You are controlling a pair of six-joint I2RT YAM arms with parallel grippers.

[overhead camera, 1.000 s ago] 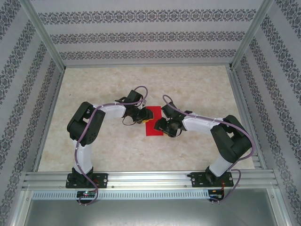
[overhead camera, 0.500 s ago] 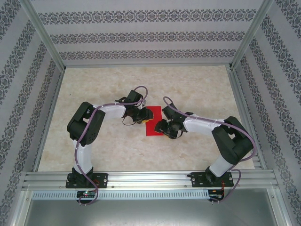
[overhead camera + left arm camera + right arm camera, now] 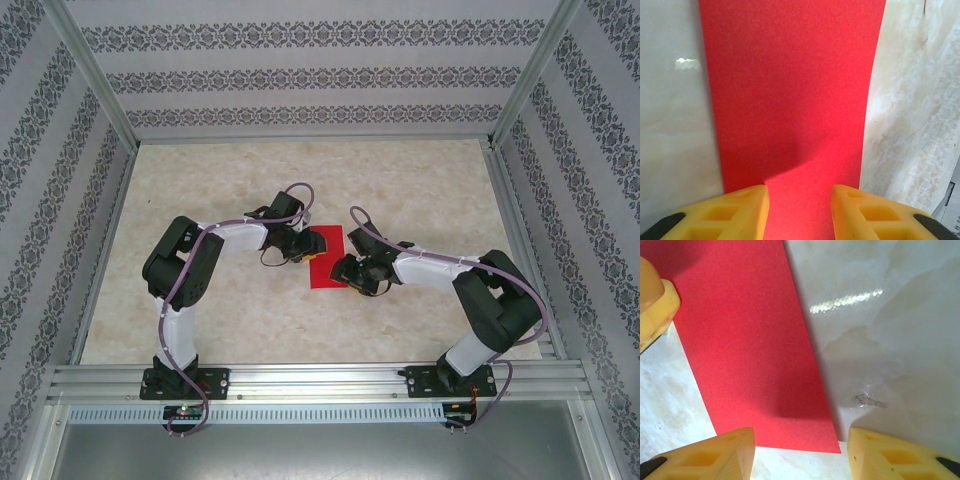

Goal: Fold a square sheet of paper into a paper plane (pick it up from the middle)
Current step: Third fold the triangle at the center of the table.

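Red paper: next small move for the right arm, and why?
Probably lower the right gripper and close on the near corner of the red paper. Its open jaws straddle that corner, which lies flat on the table. The left gripper, also open, sits over the paper's opposite side, seemingly placed to steady it for a fold.

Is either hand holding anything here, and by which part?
Nothing is held. The red paper lies on the table; the left hand and right hand stand open above it.
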